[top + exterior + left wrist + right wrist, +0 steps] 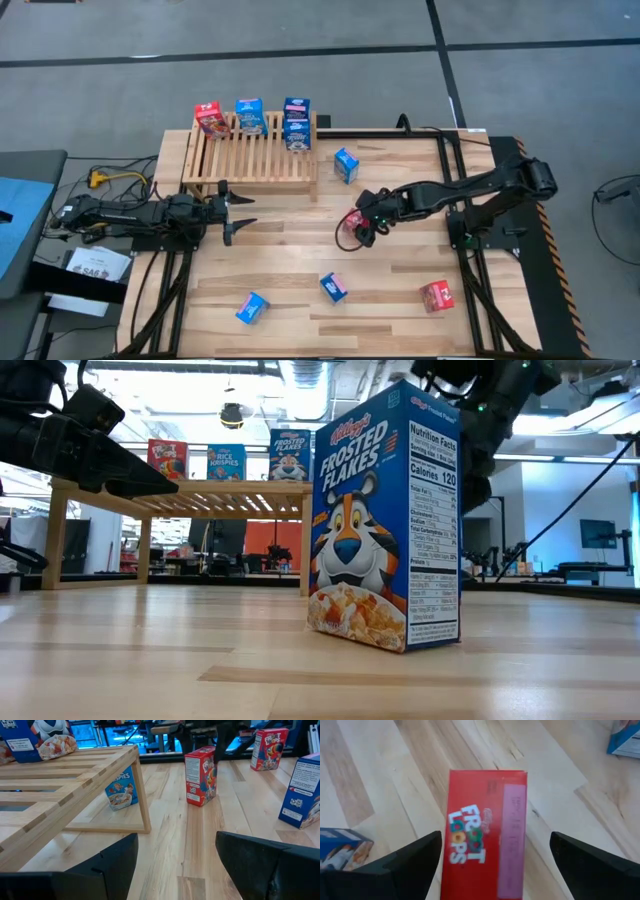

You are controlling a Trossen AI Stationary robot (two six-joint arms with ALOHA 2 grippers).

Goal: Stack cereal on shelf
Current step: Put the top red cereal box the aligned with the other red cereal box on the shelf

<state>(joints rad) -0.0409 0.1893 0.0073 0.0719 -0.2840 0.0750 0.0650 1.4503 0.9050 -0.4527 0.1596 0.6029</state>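
shelf holds four boxes; five boxes stand on table

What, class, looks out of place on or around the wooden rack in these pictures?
Nothing is spilled or damaged. Four cereal boxes stand on the shelf, but five remain off it: a blue box beside the rack, a red Froot Loops box under the open right gripper, and three near the front edge.

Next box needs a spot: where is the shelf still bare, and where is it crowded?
The shelf is crowded only along its far edge, where a red box and three blue boxes stand. The near slats are bare. The left gripper hangs open before the shelf's near edge.
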